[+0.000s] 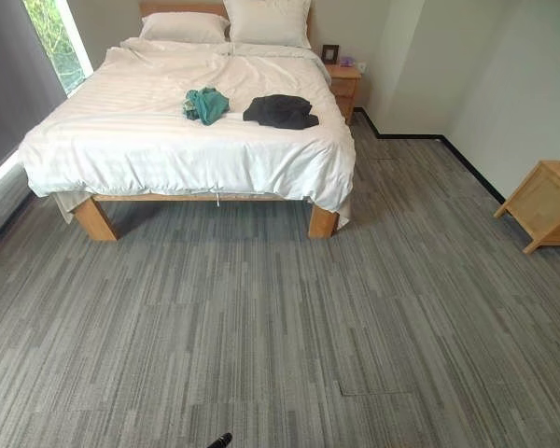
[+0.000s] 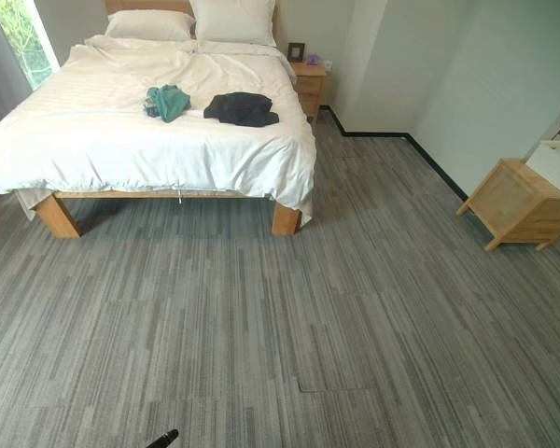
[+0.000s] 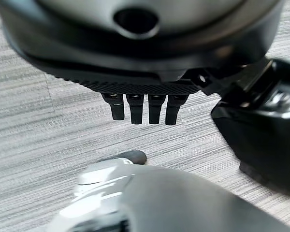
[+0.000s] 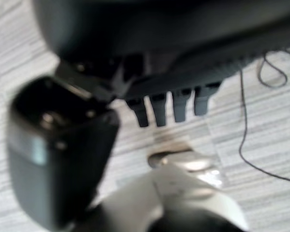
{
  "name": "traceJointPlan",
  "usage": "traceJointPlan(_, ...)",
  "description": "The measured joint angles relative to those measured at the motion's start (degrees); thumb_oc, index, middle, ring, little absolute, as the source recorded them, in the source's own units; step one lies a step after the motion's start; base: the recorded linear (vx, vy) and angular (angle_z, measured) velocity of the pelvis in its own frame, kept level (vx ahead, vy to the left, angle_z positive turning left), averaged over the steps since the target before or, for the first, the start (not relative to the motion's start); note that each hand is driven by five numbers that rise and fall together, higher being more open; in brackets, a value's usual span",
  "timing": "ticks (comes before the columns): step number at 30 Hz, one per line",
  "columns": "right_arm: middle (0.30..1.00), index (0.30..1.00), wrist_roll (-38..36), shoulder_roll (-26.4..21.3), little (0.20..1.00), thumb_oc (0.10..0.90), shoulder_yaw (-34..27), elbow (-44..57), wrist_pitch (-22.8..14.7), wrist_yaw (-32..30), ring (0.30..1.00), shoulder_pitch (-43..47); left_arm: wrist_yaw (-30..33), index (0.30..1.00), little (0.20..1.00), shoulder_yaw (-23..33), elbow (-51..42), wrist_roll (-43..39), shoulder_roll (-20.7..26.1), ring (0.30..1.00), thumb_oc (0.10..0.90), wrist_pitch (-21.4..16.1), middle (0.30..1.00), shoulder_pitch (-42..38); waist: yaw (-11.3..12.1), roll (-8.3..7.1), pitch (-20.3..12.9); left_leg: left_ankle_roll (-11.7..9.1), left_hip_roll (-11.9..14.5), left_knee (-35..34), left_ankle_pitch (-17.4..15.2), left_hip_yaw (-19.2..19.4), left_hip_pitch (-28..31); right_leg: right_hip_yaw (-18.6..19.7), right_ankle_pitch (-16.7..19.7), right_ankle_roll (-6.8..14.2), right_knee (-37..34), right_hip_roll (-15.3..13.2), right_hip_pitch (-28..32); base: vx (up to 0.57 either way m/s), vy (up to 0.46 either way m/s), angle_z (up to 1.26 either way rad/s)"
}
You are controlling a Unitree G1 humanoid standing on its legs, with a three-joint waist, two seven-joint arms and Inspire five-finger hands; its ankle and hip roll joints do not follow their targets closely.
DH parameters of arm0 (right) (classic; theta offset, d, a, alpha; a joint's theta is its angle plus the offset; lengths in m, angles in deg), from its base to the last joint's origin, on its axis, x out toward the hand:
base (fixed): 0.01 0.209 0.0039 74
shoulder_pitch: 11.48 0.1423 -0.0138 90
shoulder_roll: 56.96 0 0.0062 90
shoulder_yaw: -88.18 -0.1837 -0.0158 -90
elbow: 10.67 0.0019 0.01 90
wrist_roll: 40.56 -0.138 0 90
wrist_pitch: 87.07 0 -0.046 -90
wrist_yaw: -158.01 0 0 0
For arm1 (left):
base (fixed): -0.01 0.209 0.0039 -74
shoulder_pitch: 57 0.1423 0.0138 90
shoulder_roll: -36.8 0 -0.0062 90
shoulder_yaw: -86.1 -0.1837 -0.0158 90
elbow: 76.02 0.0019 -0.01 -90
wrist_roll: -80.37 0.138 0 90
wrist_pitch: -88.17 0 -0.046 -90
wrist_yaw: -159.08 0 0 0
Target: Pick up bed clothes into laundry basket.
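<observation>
The robot stands well back from the bed, so the task is at its opening step: the approach, with nothing yet picked up. Two garments lie on the white cover toward the foot of the bed, near its middle: a crumpled teal garment and, just beside it toward the nightstand side, a dark garment; they look apart, not touching. Two pillows rest at the head edge, and a small wooden nightstand stands by the far corner. A wooden cabinet sits against the wall on the robot's right, with something white showing beside it that may be the basket, though that cannot be told. The left hand hangs over the carpet with its fingers straight and relaxed, holding nothing; the right hand does the same. The next move probably calls for walking to the foot of the bed until the garments are within reach.
</observation>
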Motion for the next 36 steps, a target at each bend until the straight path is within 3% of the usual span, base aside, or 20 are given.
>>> traceJointPlan(9,0.9,0.9,-4.09,-1.02,0.9,0.8,-4.88,0.7,-1.17,0.76,0.9,5.3,-0.01,0.9,0.9,-0.1,-2.82,-1.06,0.38,0.9,0.8,-1.21,0.9,-2.87,0.0,-0.27,-0.46,-0.21,0.1,-4.32,1.58,0.85,2.71,1.01,1.63,0.1,-3.17,0.16,1.57,0.03,0.021,-0.05)
traceJointPlan(11,0.9,0.9,-7.18,-2.19,0.9,0.8,-6.77,6.02,-0.63,0.82,0.9,4.42,0.08,0.9,0.9,-0.44,-6.14,-1.26,1.8,0.9,0.8,-1.02,0.9,-3.24,-0.47,0.1,-0.2,0.16,0.14,-4.87,1.97,1.47,2.82,1.53,1.77,0.16,-3.16,0.19,1.38,0.02,0.031,-0.18)
traceJointPlan(14,0.9,0.9,-9.16,-5.57,0.9,0.8,-7.27,22.35,-0.31,-1.44,0.9,2.44,0.49,0.9,0.9,-0.57,-18.14,-3.41,5.95,0.9,0.8,-0.84,0.9,-3.54,-1.48,0.88,1.13,0.48,0.05,-5.27,2.36,1.78,2.91,1.91,2.31,0.55,-3.35,0.1,1.34,0.01,0.027,-0.06)
traceJointPlan(15,0.9,0.9,-9.74,-6.42,0.9,0.8,-7.69,25.72,-2.87,-1.63,0.9,1.83,1.17,0.9,0.9,0.16,-21.21,-4.52,6.72,0.9,0.8,-2.64,0.9,-3.71,-1.56,1.2,1.32,0.35,0.07,-6.03,2.77,1.87,3.36,2.0,2.61,0.79,-3.76,0.09,1.56,0.01,0.04,-0.08)
traceJointPlan(16,0.9,0.9,-10.41,-7.67,0.9,0.8,-9.85,36.76,-0.59,-3.25,0.9,0.89,2.03,0.9,0.9,1.14,-30.31,-6.87,8.71,0.9,0.8,-1.48,0.9,-3.71,-1.52,1.44,1.56,0.42,-0.01,-6.39,2.84,2.22,3.82,2.49,3.1,0.71,-4.91,0.03,2.32,0.01,0.036,-0.09)
traceJointPlan(17,0.9,0.9,-10.74,-8.79,0.9,0.8,-10.17,43.73,-0.78,-3.73,0.9,-0.53,2.06,0.9,0.9,1.01,-36.22,-7.7,10.15,0.9,0.8,-1.45,0.9,-3.14,-1.34,1.73,1.84,0.45,-0.03,-6.58,2.93,2.3,3.8,2.62,3.65,0.96,-5.59,0.0,2.51,0.01,0.031,-0.07)
traceJointPlan(18,0.9,0.9,-11.02,-9.72,0.9,0.8,-11.05,51.61,-3.93,-4.0,0.9,-1.09,2.63,0.9,0.9,1.39,-44.84,-9.14,11.69,0.9,0.8,-3.12,0.9,-2.72,-1.33,1.96,2.26,0.37,-0.02,-6.58,2.99,2.32,3.83,2.64,3.96,1.11,-6.02,-0.05,2.8,0.0,0.0,0.0)
traceJointPlan(19,0.9,0.9,-11.02,-9.88,0.9,0.8,-11.44,53.91,-6.39,-4.26,0.9,-0.1,2.92,0.9,0.9,2.93,-47.83,-10.26,11.82,0.9,0.8,-5.58,0.9,-3.51,-1.5,2.04,2.27,0.34,0.0,-6.58,3.01,2.27,4.21,2.69,3.96,1.11,-6.02,-0.05,3.2,0.01,0.028,0.05)
traceJointPlan(23,0.9,0.9,-10.26,-10.2,0.9,0.8,-11.04,56.05,-7.38,-5.2,0.9,4.11,3.87,0.9,0.9,3.3,-52.35,-13.43,10.11,0.9,0.8,-7.62,0.9,-7.01,-1.42,2.01,2.49,0.27,0.03,-6.6,2.99,1.82,3.96,2.77,3.74,1.43,-6.03,0.0,3.05,0.01,0.03,0.05)
traceJointPlan(26,0.9,0.9,-8.06,-9.94,0.9,0.8,-9.23,56.57,-6.66,-5.12,0.9,2.56,3.9,0.9,0.9,3.13,-51.52,-13.81,8.44,0.9,0.8,-7.0,0.9,-4.29,-1.33,2.04,2.67,0.28,0.01,-6.59,3.0,1.91,3.56,3.01,3.76,1.41,-6.02,0.0,2.53,0.0,0.059,-0.04)
traceJointPlan(30,0.9,0.9,-6.29,-9.75,0.9,0.8,-8.74,56.38,-6.05,-5.29,0.9,-0.04,3.89,0.9,0.9,3.8,-50.67,-13.83,7.55,0.9,0.8,-5.62,0.9,1.08,-1.11,2.17,5.23,0.35,-0.03,-6.37,3.01,3.06,1.97,4.34,3.93,1.37,-4.7,0.02,0.05,0.0,0.094,-0.16)
traceJointPlan(31,0.9,0.9,-6.11,-9.75,0.9,0.8,-8.96,56.38,-6.06,-5.32,0.9,-0.84,3.9,0.9,0.9,3.97,-49.73,-13.82,7.19,0.9,0.8,-5.2,0.9,1.57,-1.33,2.19,6.08,0.46,-0.16,-6.13,2.93,3.11,1.47,4.55,3.57,1.86,-3.1,0.09,-1.19,0.0,0.128,-0.06)
traceJointPlan(33,0.9,0.9,-5.72,-9.7,0.9,0.8,-10.39,56.55,-6.01,-5.57,0.9,-1.64,3.95,0.9,0.9,4.54,-48.92,-13.81,6.53,0.9,0.8,-4.48,0.9,1.73,-2.07,3.49,8.77,1.09,0.39,-5.35,3.28,2.41,0.64,5.93,0.49,5.31,8.68,0.94,-7.08,0.04,0.122,0.08)
traceJointPlan(34,0.9,0.9,-5.65,-9.71,0.9,0.8,-10.77,56.78,-6.0,-5.65,0.9,-2.17,3.99,0.9,0.9,4.58,-48.99,-13.81,6.55,0.9,0.8,-4.51,0.9,1.63,-2.22,3.5,9.63,1.55,0.06,-4.84,2.97,2.0,0.56,6.84,-0.8,5.16,14.81,1.23,-9.81,0.1,0.098,0.27)
traceJointPlan(36,0.9,0.9,-5.45,-9.07,0.9,0.8,-11.15,57.71,-6.15,-6.16,0.9,-2.99,4.06,0.9,0.9,5.32,-49.06,-13.78,6.92,0.9,0.8,-4.52,0.9,1.6,-3.21,2.65,11.49,3.58,-1.41,-2.34,1.09,1.06,0.35,9.06,-3.38,6.64,34.37,1.06,-19.27,0.19,0.049,0.31)
